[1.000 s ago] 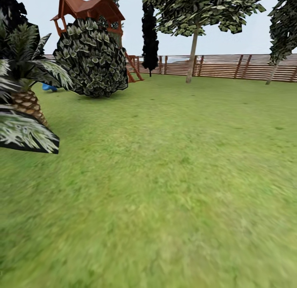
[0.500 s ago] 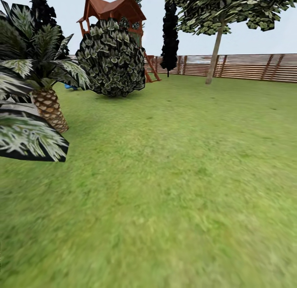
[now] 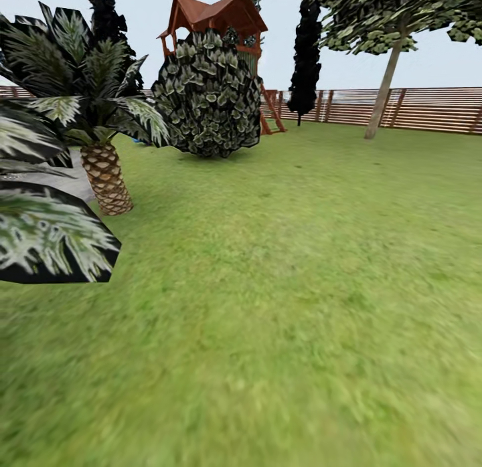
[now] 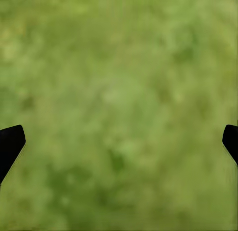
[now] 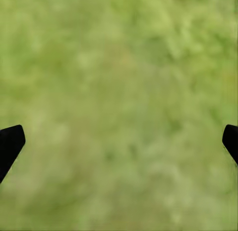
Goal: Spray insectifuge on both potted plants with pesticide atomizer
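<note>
The pesticide atomizer and the potted plants are out of view. The garden's green lawn (image 3: 301, 286) spreads ahead of me to a brown slatted fence (image 3: 428, 109). My left gripper (image 4: 119, 141) hangs open over bare grass, its two black fingertips (image 4: 10, 144) far apart at the picture's sides. My right gripper (image 5: 119, 141) is open the same way over grass, with nothing between its fingers (image 5: 10, 144).
A palm with a scaly trunk (image 3: 107, 179) stands close at the left, its fronds (image 3: 47, 233) reaching toward me. Behind it are a big round shrub (image 3: 207, 96), a red-roofed play tower (image 3: 217, 15), a dark cypress (image 3: 306, 59) and a tree (image 3: 385, 85). A grey paved patch (image 3: 63, 179) lies beside the palm.
The whole head view has swung to the left: the palm, shrub, tower and tree have all slid rightward in the picture. More of the palm shows now.
</note>
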Tool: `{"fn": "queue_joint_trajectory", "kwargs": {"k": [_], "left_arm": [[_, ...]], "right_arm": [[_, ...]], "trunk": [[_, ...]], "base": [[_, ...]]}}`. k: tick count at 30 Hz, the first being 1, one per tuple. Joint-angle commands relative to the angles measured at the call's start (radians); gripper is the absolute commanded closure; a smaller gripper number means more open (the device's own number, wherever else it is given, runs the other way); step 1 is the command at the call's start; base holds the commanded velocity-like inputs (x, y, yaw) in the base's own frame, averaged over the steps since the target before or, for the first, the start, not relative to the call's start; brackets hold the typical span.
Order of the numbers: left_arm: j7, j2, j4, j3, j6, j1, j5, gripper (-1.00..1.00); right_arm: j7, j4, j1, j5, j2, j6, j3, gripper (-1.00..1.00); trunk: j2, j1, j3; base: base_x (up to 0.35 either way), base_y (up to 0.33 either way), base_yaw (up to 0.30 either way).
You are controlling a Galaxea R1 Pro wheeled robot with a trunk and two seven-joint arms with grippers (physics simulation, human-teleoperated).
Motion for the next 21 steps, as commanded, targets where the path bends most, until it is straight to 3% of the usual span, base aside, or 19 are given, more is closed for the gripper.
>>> {"fn": "queue_joint_trajectory", "kwargs": {"k": [1, 10, 21], "left_arm": [[0.000, 0.000, 0.001, 0.003, -0.003, -0.001, -0.001, -1.00], [0.000, -0.001, 0.001, 0.003, -0.003, -0.001, -0.001, -1.00], [0.000, -0.002, 0.001, 0.003, -0.003, -0.001, -0.001, -1.00]], "right_arm": [[-0.006, 0.000, 0.000, -0.002, -0.001, -0.002, 0.005, -1.00], [-0.005, 0.000, 0.000, -0.002, -0.001, -0.002, 0.006, -1.00], [-0.005, 0.002, 0.000, 0.000, -0.001, -0.002, 0.007, -1.00]], "trunk": [[0.000, 0.000, -0.001], [0.000, 0.000, -0.001], [0.000, 0.000, -0.001]], "base": [[0.339, -0.072, 0.198], [0.339, -0.074, 0.158], [0.319, -0.161, 0.015]]}}
